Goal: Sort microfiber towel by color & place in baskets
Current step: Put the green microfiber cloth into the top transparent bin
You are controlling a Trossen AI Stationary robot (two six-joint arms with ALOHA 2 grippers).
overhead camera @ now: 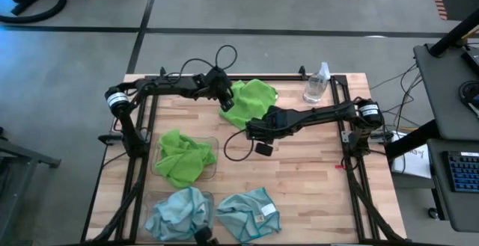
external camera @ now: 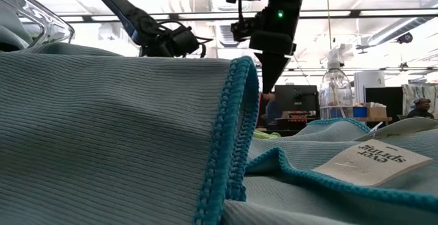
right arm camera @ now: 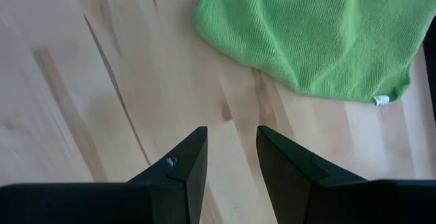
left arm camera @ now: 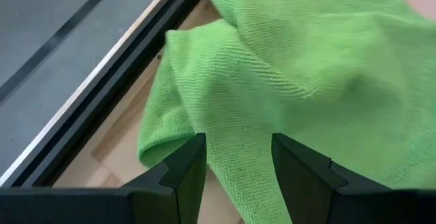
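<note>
1. Two baskets, both on the near-left part of the wooden table (overhead camera: 314,179), well toward the front from the left gripper (overhead camera: 226,104). The rear basket (overhead camera: 214,156) holds a crumpled lime towel (overhead camera: 183,156); the front basket (overhead camera: 153,201) holds a pale teal towel (overhead camera: 176,212).
2. Left gripper: fingers (left arm camera: 187,166) spread apart, over the edge of a loose green towel (overhead camera: 251,100); cloth shows between them, and whether they touch it cannot be told.
3. Loose green towel: spread on the table's far side, directly beneath the left gripper and just behind the right gripper (overhead camera: 262,147). A small white tag (right arm camera: 380,100) sits at one corner.
4. Loose teal towel (overhead camera: 248,212): flat on the bare table, just beside the front basket, well in front of the right gripper; white label (external camera: 373,160) on top.
5. Right gripper: fingers (right arm camera: 187,159) parted, empty, over bare wood.
6. Spray bottle (overhead camera: 316,84): upright, beyond the right gripper at the far edge.
</note>
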